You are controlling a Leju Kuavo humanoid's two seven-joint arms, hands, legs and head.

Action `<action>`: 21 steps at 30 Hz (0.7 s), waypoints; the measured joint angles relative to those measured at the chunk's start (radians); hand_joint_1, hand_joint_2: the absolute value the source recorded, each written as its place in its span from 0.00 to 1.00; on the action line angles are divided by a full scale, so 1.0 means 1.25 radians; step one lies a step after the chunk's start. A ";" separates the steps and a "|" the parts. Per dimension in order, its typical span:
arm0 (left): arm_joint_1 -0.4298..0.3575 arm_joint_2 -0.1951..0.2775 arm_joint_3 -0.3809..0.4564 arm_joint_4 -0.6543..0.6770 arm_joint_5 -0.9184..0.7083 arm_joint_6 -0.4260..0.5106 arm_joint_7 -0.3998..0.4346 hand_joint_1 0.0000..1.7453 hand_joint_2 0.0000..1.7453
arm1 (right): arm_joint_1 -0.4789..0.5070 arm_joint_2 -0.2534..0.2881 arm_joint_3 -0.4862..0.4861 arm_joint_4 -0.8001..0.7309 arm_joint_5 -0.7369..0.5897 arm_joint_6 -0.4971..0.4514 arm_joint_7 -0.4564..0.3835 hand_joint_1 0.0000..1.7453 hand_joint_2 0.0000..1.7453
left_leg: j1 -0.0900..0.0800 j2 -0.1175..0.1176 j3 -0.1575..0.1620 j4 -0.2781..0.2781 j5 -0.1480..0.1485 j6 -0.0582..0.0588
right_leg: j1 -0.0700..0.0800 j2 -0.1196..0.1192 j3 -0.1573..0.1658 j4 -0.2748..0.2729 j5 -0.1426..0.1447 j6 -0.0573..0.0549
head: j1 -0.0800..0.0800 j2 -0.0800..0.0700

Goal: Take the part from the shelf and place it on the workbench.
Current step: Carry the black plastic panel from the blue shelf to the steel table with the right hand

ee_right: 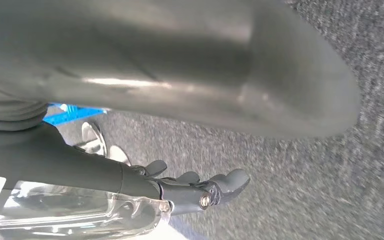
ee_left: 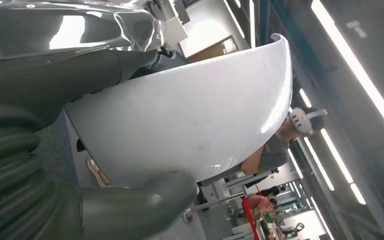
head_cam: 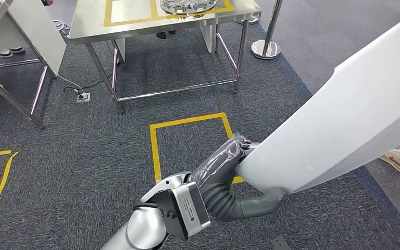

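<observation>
The part is a large white curved panel [head_cam: 354,114]; it runs from the lower middle of the head view up to the right edge. My left hand [head_cam: 224,172] grips its lower end, thumb under the rim and plastic-covered fingers over the top. The left wrist view shows the same panel [ee_left: 190,115] pinched between the thumb and the left hand [ee_left: 45,90]. In the right wrist view my right hand [ee_right: 180,185] hangs over the carpet, fingers stretched out and nothing between them and the thumb. The steel workbench [head_cam: 135,26] stands ahead across the carpet.
A round metal part [head_cam: 187,6] lies on the workbench inside yellow tape. A yellow square [head_cam: 190,146] marks the floor before it. A stanchion base [head_cam: 265,48] stands at its right, a slanted steel frame [head_cam: 21,31] at the left, a person's shoe [head_cam: 398,161] at the right edge.
</observation>
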 joint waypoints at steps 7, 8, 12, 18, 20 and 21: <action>-0.001 -0.002 -0.008 -0.003 0.000 -0.001 0.001 1.00 1.00 | 0.002 0.001 0.001 0.000 0.001 -0.004 -0.001 0.00 0.00 | 0.004 -0.039 0.028 -0.042 0.006 0.022 | -0.001 0.024 -0.018 0.069 -0.052 0.024 | 0.008 0.000; -0.002 -0.002 -0.009 -0.003 0.001 -0.001 0.001 1.00 1.00 | 0.004 -0.001 0.001 0.000 0.001 -0.005 -0.001 0.00 0.00 | 0.004 -0.049 0.028 -0.042 0.006 0.023 | -0.001 0.042 -0.046 0.125 -0.075 0.025 | 0.013 0.000; -0.001 -0.002 -0.011 -0.003 0.001 -0.007 0.002 1.00 1.00 | 0.011 -0.005 0.001 0.000 0.001 -0.003 0.000 0.00 0.00 | 0.004 -0.097 0.032 -0.040 0.003 0.023 | -0.001 0.062 -0.098 0.185 -0.059 0.025 | 0.025 0.000; -0.003 -0.002 -0.017 -0.003 0.000 -0.011 0.001 1.00 1.00 | 0.008 -0.008 -0.006 0.000 -0.016 -0.014 -0.017 0.00 0.00 | 0.006 -0.141 0.026 -0.031 -0.004 0.004 | -0.005 0.110 -0.023 0.001 0.018 0.011 | 0.031 0.000; -0.003 -0.002 -0.017 -0.003 0.000 -0.012 0.001 1.00 1.00 | 0.006 -0.009 -0.010 -0.001 -0.019 -0.018 -0.021 0.00 0.00 | 0.006 -0.125 0.021 -0.026 -0.010 -0.003 | -0.006 0.103 -0.021 -0.001 0.019 0.001 | 0.028 0.000; -0.004 -0.002 -0.017 -0.003 0.000 -0.012 0.001 1.00 1.00 | 0.006 -0.009 -0.011 -0.001 -0.019 -0.019 -0.022 0.00 0.00 | 0.006 -0.105 0.012 -0.007 -0.021 -0.007 | -0.007 0.099 -0.018 -0.002 0.019 -0.004 | 0.024 0.000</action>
